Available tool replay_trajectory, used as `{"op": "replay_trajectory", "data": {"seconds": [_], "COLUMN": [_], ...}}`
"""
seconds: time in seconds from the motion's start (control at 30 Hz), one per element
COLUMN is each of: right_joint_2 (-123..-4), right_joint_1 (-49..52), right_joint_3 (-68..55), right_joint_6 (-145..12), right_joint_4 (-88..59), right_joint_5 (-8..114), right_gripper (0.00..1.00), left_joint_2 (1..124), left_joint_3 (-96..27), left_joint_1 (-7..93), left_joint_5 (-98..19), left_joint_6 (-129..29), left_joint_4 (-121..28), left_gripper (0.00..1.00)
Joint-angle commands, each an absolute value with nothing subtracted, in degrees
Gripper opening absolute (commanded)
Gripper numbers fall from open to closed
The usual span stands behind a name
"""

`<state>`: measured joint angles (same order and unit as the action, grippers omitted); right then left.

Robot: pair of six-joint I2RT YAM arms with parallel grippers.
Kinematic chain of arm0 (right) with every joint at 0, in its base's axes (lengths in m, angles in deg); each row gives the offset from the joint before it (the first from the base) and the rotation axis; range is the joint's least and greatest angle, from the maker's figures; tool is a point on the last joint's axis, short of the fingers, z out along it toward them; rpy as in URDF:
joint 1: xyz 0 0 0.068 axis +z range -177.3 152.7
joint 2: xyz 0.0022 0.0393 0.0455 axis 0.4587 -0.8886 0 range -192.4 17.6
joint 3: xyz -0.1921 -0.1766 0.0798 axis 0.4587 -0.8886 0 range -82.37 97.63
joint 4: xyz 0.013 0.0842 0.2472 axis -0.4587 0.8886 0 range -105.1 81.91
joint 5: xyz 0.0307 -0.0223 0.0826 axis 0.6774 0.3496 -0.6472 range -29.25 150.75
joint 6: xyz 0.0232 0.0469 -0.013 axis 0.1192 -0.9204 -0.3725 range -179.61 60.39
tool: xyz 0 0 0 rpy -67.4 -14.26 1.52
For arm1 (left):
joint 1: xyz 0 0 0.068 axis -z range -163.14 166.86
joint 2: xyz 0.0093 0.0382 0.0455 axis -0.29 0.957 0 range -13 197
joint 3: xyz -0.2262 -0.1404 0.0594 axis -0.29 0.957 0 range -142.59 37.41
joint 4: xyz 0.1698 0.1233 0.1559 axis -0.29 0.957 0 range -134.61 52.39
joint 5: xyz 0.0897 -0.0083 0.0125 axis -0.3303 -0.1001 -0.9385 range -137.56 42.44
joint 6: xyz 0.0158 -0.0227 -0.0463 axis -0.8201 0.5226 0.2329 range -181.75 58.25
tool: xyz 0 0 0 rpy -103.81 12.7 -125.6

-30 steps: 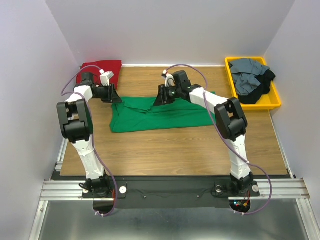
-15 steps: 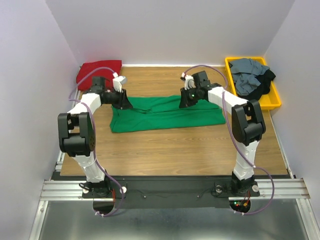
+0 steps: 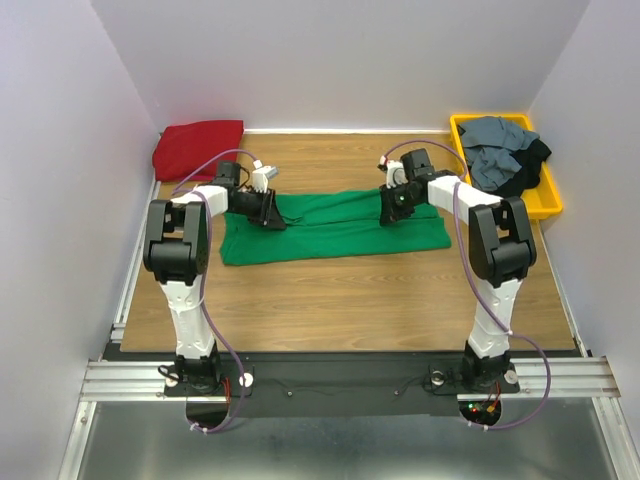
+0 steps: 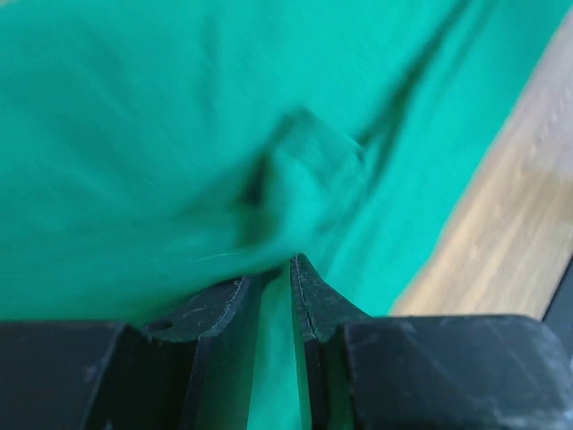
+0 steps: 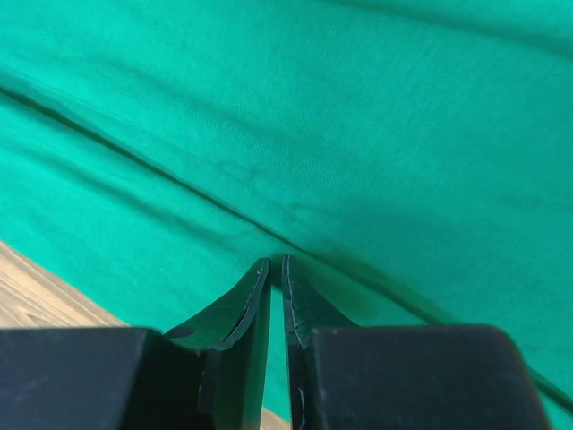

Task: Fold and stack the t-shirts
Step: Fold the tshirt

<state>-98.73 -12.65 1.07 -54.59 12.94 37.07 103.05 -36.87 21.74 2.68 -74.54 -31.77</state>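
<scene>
**Containers.** One yellow tray (image 3: 525, 213) stands at the far right corner of the desk (image 3: 330, 300). It holds a crumpled heap. Grey shirt cloth (image 3: 492, 140) lies on top, and black shirt cloth (image 3: 510, 190) shows beneath it and along the tray's right side. The heap rises above the rim. The number of garments in it cannot be told.

**Outside the tray.** A red t-shirt (image 3: 198, 148) lies folded in the far left corner of the desk, close to the back wall and well apart from the tray. The green t-shirt (image 3: 330, 235) lies in the middle of the desk as a long band running left to right. A fold line runs along its length and its far edge is rumpled. Its right end stops short of the tray.

**Hands.** The left hand (image 3: 276, 215) sits low by the fold line of the green t-shirt, near its left end. In the left wrist view its fingers (image 4: 215, 309) stand narrow with green cloth filling the gap. A small pucker of cloth rises just ahead of the tips, though this view is blurred. The right hand (image 3: 390, 210) sits low by the same fold line, toward the right end. In the right wrist view its fingers (image 5: 235, 309) are drawn to a thin slit, pinching the cloth where the fold line runs into the tips.
</scene>
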Motion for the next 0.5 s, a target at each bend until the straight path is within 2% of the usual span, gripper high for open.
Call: {"op": "replay_trajectory", "data": {"seconds": [0.0, 0.3, 0.47], "right_joint_2": [-100.08, -100.88, -98.95], "right_joint_1": [-12.45, -12.45, -12.71], "right_joint_3": [0.52, 1.22, 4.64], "right_joint_6": [-52.93, -52.93, -52.31], "right_joint_4": [13.64, 14.26, 14.79], "right_joint_5": [37.99, 37.46, 37.55], "right_gripper": [0.16, 0.16, 0.17], "left_joint_2": [105.04, 109.52, 105.68], "left_joint_3": [-44.13, -53.28, -51.63], "left_joint_1": [21.43, 21.43, 20.81], "left_joint_5": [3.33, 3.60, 2.54], "left_joint_6": [-72.21, -67.82, -68.16], "left_joint_4": [-34.32, -37.14, -37.31], "left_gripper": [0.32, 0.39, 0.43]}}
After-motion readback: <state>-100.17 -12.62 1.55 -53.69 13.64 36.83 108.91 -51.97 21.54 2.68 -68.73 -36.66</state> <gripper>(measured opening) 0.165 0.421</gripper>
